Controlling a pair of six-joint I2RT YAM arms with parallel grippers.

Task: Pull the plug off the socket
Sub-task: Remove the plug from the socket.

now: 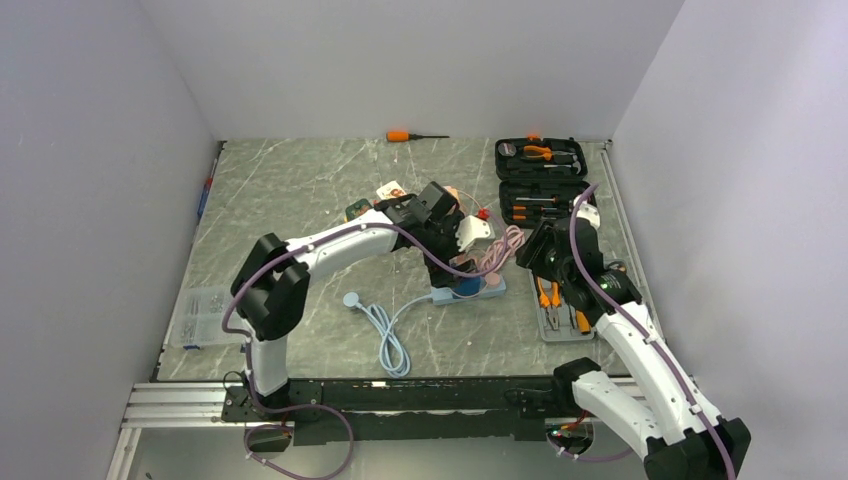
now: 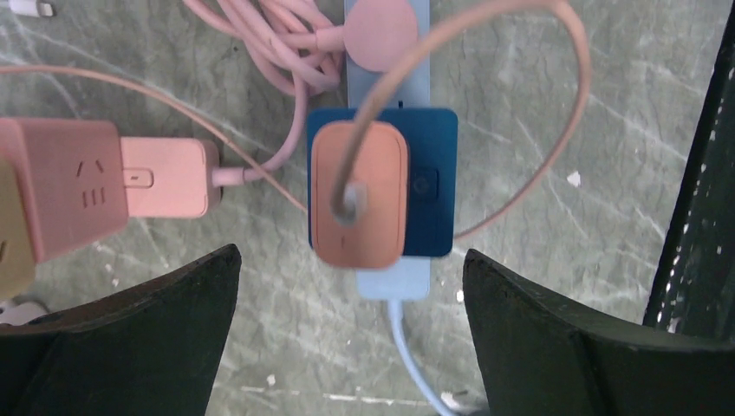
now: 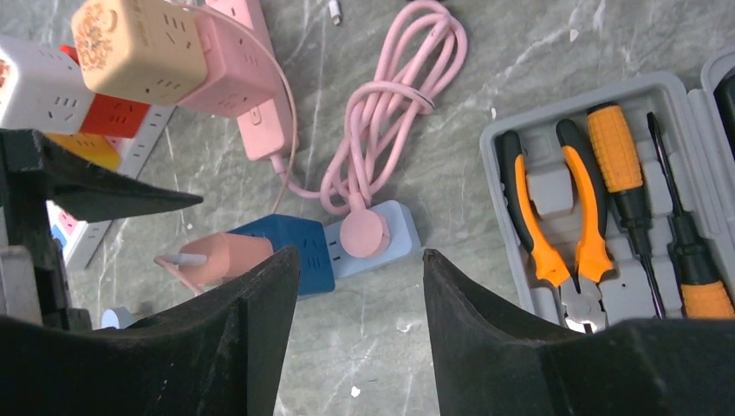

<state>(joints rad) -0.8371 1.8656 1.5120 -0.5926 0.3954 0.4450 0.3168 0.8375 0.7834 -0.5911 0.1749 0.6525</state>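
Observation:
A salmon-pink plug (image 2: pixel 358 192) with a thin pink cable sits in a dark blue cube socket (image 2: pixel 429 186). The cube sits on a light blue power strip (image 2: pixel 394 282). My left gripper (image 2: pixel 351 256) is open and hovers straight above the plug, one finger on each side and touching nothing. In the top view it (image 1: pixel 458 278) is over the cube (image 1: pixel 468 288). My right gripper (image 3: pixel 360 253) is open and empty, just right of the strip (image 3: pixel 394 234). The plug (image 3: pixel 221 257) and cube (image 3: pixel 299 251) show beside its left finger.
A round pink plug (image 3: pixel 362 232) with a coiled pink cable (image 3: pixel 390 113) sits on the same strip. A pink strip with stacked cube sockets (image 3: pixel 217 61) lies behind. A grey tray of pliers and screwdrivers (image 3: pixel 598 217) and a black tool case (image 1: pixel 540 175) are on the right. An orange screwdriver (image 1: pixel 410 135) lies at the back.

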